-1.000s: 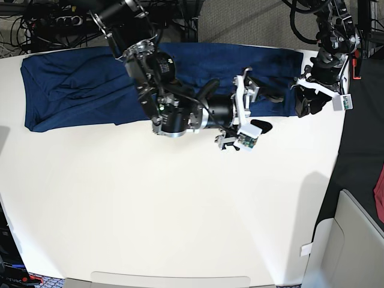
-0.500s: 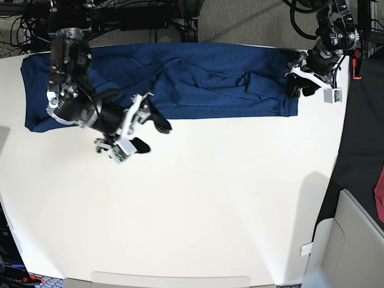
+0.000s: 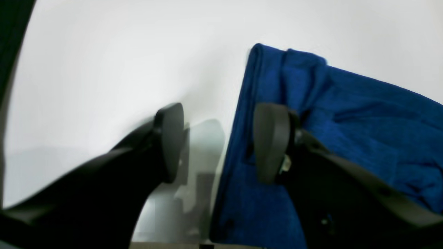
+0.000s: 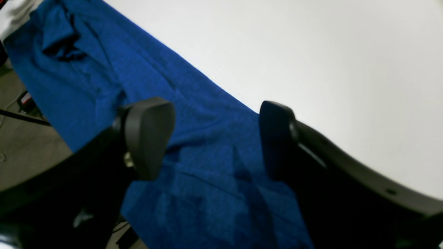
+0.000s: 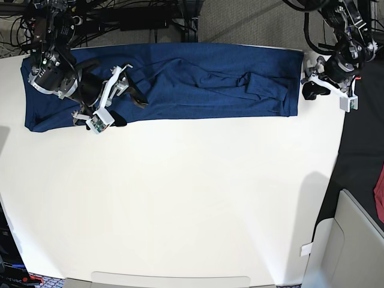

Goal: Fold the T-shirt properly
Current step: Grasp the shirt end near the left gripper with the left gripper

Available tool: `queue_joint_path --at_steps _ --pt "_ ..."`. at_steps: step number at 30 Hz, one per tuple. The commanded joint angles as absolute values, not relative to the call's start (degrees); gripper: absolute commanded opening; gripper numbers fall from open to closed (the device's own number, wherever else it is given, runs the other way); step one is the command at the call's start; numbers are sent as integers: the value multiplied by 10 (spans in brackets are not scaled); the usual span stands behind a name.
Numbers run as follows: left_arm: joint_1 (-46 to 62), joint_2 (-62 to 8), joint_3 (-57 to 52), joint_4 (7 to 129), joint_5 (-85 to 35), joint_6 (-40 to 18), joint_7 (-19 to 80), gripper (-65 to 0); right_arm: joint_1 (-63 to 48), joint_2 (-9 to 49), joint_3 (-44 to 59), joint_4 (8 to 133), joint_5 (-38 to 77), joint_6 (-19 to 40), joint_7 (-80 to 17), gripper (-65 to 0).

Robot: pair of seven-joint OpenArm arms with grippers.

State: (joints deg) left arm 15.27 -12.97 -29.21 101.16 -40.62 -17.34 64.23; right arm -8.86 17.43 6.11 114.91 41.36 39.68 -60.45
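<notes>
The dark-blue T-shirt (image 5: 198, 81) lies as a long folded strip along the table's far edge. My right gripper (image 5: 128, 111) hovers open over the strip's left part, near its front edge. In the right wrist view, blue cloth (image 4: 104, 69) fills the gap between the spread fingers of that gripper (image 4: 213, 136), and nothing is pinched. My left gripper (image 5: 309, 89) stands open at the strip's right end. In the left wrist view that gripper (image 3: 221, 141) straddles the T-shirt's (image 3: 363, 121) folded edge, with one finger (image 3: 271, 141) over the cloth and the other over bare table.
The white table (image 5: 192, 198) spreads out in front of the strip. Cables and black gear lie beyond the far edge. Off the table's right side are a red cloth (image 5: 380, 186) and a beige panel (image 5: 354, 240).
My right arm has swung from the table's middle to the strip's left part. The left gripper has opened and shifted a little off the strip's right end.
</notes>
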Motion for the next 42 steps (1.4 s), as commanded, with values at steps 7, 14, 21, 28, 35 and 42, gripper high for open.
queue_joint_path --at_steps 7,14,21,28,35,42 --pt "144 -135 -296 1018 -416 -176 660 -330 -82 180 65 1162 462 400 -589 -269" --pt "148 -111 -291 1017 -417 -177 661 -329 -82 180 65 1162 462 400 -589 -269" --pt "148 -102 -266 1016 -417 -177 665 -329 -83 180 65 1162 462 400 -590 -269" --pt "145 -102 -245 978 -417 -177 665 -329 -83 180 65 1162 462 400 -590 -269" --pt "145 -102 -235 949 -417 -177 660 -330 -83 180 65 1162 462 400 -590 -269" --pt "144 -91 -227 948 -417 -177 665 -342 -80 180 65 1162 462 400 -590 -269"
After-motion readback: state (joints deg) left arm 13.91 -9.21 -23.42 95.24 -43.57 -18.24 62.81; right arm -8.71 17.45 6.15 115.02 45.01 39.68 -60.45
